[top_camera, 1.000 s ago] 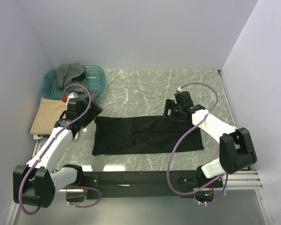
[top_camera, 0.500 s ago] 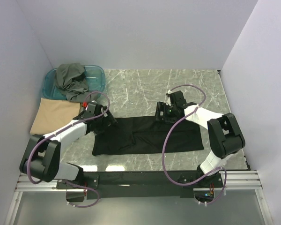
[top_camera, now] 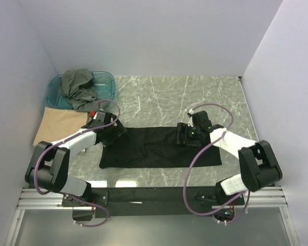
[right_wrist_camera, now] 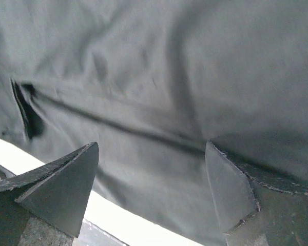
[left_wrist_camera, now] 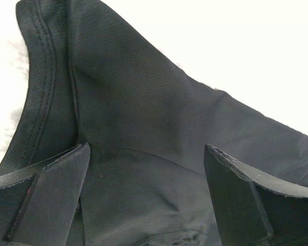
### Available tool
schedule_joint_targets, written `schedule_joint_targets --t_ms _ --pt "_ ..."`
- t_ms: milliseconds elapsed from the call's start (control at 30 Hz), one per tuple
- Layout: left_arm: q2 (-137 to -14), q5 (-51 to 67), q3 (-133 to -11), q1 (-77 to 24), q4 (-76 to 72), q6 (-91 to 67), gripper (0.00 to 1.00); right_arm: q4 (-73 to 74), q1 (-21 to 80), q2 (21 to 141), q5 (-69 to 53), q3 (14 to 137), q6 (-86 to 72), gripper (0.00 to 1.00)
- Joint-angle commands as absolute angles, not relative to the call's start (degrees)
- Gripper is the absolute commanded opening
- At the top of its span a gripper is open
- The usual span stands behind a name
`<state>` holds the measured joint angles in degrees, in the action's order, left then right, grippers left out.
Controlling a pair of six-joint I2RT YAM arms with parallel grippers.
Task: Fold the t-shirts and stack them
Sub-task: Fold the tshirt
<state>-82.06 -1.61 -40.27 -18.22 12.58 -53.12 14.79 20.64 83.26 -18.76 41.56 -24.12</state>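
A black t-shirt (top_camera: pixel 154 154) lies folded into a wide rectangle on the marble table. My left gripper (top_camera: pixel 114 135) stands open over its far left corner, and in the left wrist view the fingers (left_wrist_camera: pixel 51 189) straddle black cloth (left_wrist_camera: pixel 143 102) with a seam, holding nothing. My right gripper (top_camera: pixel 183 135) is open at the shirt's far edge, right of the middle. In the right wrist view its fingers (right_wrist_camera: pixel 236 189) are spread over smooth black cloth (right_wrist_camera: pixel 143 77). A folded tan-beige t-shirt (top_camera: pixel 56 128) lies at the left. A dark grey-olive t-shirt (top_camera: pixel 77 84) is bunched in the tub.
The translucent teal tub (top_camera: pixel 107 88) stands at the back left corner, just behind the tan shirt. Grey walls close the table in on the left, back and right. A metal rail (top_camera: pixel 159 196) with the arm bases runs along the near edge.
My left arm swung right from beside the tan shirt onto the black shirt's far left corner. The right gripper came down and left onto the shirt's far edge. Both stayed open.
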Motion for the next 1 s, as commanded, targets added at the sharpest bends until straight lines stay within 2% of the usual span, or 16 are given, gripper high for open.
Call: schedule_joint_targets --t_ms 0,200,433,667,833,933,967 --pt "-84.19 -4.04 -40.95 -16.61 12.66 -51.95 0.99 17.31 20.92 77.27 -17.41 39.73 -23.47 0.90" --pt "-91.13 -2.46 -46.92 -16.35 11.43 -50.28 0.99 19.95 19.00 71.63 -9.51 41.83 -24.43 0.92" --pt "-102.46 -2.11 -58.95 -16.26 12.39 -48.34 0.99 20.83 11.17 81.20 -6.60 47.98 -24.26 0.93" --pt "-121.16 1.40 -85.20 -16.70 17.75 -45.53 0.99 19.52 10.72 86.58 -9.31 46.33 -26.01 0.93" --pt "-132.69 9.64 -104.73 -19.68 18.90 -46.75 0.99 18.90 12.39 78.42 -11.95 35.35 -28.29 0.93" --pt "-140.43 10.28 -116.86 -23.37 14.60 -48.60 0.99 18.90 16.51 71.12 -13.97 28.68 -30.66 0.94" --pt "-145.23 10.63 -124.29 -24.07 14.15 -49.47 0.99 18.98 18.18 69.19 -14.41 27.26 -31.46 0.94"
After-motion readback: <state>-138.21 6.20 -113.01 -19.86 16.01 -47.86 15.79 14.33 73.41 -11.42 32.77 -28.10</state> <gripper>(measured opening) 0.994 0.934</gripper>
